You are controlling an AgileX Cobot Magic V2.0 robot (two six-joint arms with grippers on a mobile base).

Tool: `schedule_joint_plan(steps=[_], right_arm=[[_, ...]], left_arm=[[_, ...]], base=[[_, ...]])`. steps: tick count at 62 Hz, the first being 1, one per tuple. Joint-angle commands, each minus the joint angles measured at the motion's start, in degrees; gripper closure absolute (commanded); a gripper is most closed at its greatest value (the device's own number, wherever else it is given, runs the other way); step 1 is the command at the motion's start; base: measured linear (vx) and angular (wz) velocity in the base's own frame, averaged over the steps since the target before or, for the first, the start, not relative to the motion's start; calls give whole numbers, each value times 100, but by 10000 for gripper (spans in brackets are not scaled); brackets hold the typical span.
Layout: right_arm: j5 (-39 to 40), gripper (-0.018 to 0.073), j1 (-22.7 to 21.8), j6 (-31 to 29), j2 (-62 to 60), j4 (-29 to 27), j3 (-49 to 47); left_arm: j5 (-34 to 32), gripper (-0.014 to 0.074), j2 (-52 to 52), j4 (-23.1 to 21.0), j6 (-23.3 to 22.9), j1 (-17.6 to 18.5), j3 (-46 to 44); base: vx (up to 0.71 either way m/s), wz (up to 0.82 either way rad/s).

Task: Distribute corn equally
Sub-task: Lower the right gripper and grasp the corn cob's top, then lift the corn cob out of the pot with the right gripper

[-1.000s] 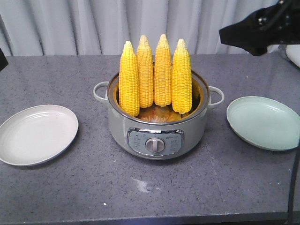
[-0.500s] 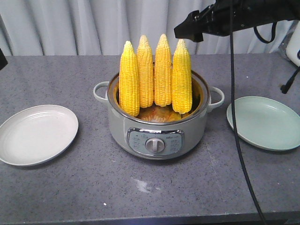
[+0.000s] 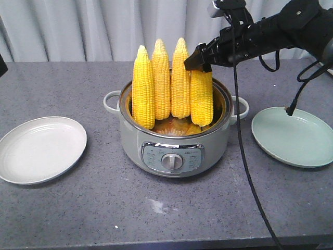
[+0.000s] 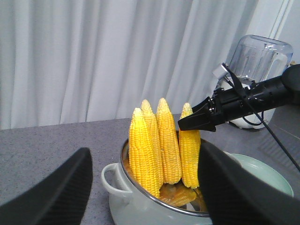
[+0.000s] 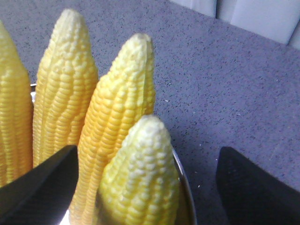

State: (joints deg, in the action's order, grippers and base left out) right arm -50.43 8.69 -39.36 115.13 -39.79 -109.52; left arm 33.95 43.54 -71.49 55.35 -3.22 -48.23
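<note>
Several yellow corn cobs (image 3: 156,86) stand upright, tips up, in a grey cooker pot (image 3: 171,151) at the table's middle. My right gripper (image 3: 197,61) hangs at the tip of the rightmost cob (image 3: 202,99). In the right wrist view that cob's tip (image 5: 140,173) rises between the wide-apart fingers of the right gripper (image 5: 147,187), which is open and not touching it. The left gripper (image 4: 145,192) is open and empty, and looks at the pot (image 4: 140,201) from its left side. Only a bit of it shows at the left edge of the front view.
A white plate (image 3: 41,150) lies left of the pot and a pale green plate (image 3: 294,135) lies right of it. The right arm's cable (image 3: 244,156) hangs down in front of the table. A blender (image 4: 255,61) stands at the back right. Curtains close the back.
The right arm has swung in from the upper right, leftward and down. Its gripper now sits over the tip of the rightmost cob. Cobs, pot and plates have not moved.
</note>
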Motion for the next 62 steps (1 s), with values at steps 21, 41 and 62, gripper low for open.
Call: schedule_joint_plan(steps=[21,41,62], right_arm=[[-180,480,-11,3,-394,-159,-194],[140,568,-15,-2,-1168,-508,-194],[245,564,-147,810,-2883,62,-194]], left_arm=[[-156,122,16,-286,-3,9,-196],[-161,126,16,-281,-1,9,-196],[-145,137,16,-270,-1,9,-196]], base=[[0,0],[0,0],[0,0]])
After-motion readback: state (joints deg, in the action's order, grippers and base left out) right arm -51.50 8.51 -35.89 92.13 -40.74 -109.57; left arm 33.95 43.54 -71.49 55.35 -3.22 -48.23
